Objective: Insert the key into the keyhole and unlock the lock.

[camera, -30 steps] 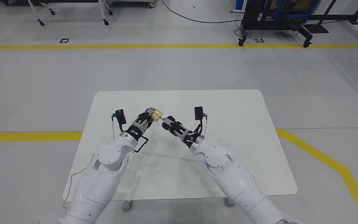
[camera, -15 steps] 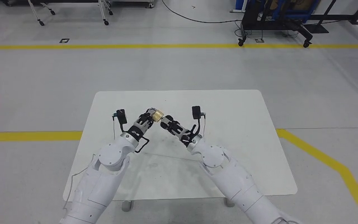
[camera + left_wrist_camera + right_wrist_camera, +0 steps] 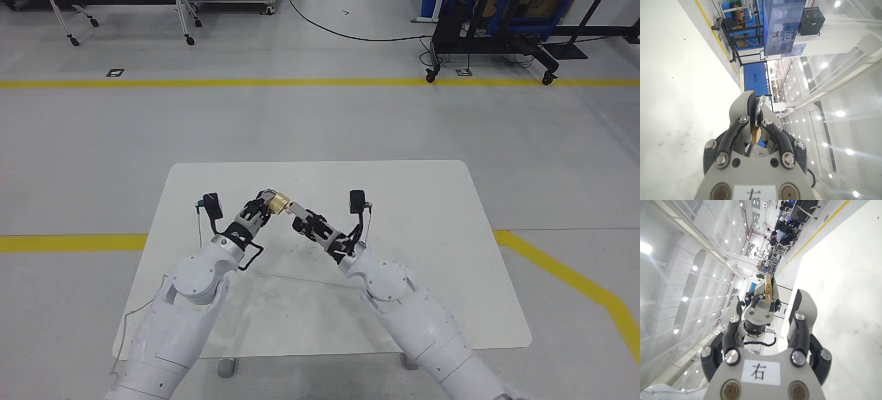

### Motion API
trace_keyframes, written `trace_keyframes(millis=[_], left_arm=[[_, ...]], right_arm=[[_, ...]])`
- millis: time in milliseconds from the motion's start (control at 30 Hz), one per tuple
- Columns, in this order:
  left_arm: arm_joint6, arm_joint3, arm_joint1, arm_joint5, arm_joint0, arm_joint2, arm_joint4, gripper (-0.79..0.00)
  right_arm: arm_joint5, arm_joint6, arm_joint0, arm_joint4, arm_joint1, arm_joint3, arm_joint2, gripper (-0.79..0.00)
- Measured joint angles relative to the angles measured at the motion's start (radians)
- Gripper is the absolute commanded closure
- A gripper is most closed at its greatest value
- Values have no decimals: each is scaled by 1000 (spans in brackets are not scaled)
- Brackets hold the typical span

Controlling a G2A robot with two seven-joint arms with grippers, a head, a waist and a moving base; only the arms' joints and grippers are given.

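My left gripper [image 3: 266, 207] [image 3: 757, 102] is held above the middle of the white table [image 3: 430, 210] and is shut on a brass padlock [image 3: 279, 203] [image 3: 755, 134]. The lock's silver shackle [image 3: 760, 105] pokes out past the fingertips. In the right wrist view the padlock [image 3: 768, 284] faces the camera with a silver key [image 3: 769, 297] sticking out of its keyhole. My right gripper [image 3: 303, 220] [image 3: 769, 299] sits just short of the key, open, with nothing between its fingers [image 3: 802, 306].
Both arms meet over the table's centre, and the tabletop around them is bare. Yellow floor lines [image 3: 300, 82] run past the table. Wheeled stands [image 3: 490, 40] are far off at the back.
My right gripper has opened in place, close to the padlock. The left gripper with the lock has shifted slightly upward.
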Motion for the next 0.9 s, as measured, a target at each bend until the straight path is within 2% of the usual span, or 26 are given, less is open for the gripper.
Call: trace_keyframes(millis=[200,333,467,567,633,667,700,900], left_arm=[[-11,-6,-1,-17,7,-8,6,0],[-17,-8,-2,-21,10,-11,9,0],[-23,-10,-2,-23,12,-13,13,0],[-26,-12,-3,-23,13,-13,20,0],[-27,-12,-3,-25,13,-13,26,0],[-28,-13,-4,-25,14,-13,27,0],[-28,-13,-4,-26,14,-13,30,0],[-36,-15,-5,-33,14,-14,39,0]], right_arm=[[20,92,9,134,-4,16,11,-314],[20,103,17,154,-8,29,8,-262],[20,107,24,159,-11,40,4,-259],[21,106,29,159,-13,47,2,-228],[20,104,31,155,-14,50,1,-154],[19,103,32,153,-14,51,1,-40],[18,103,32,153,-14,52,1,0],[18,110,32,166,-17,56,3,0]])
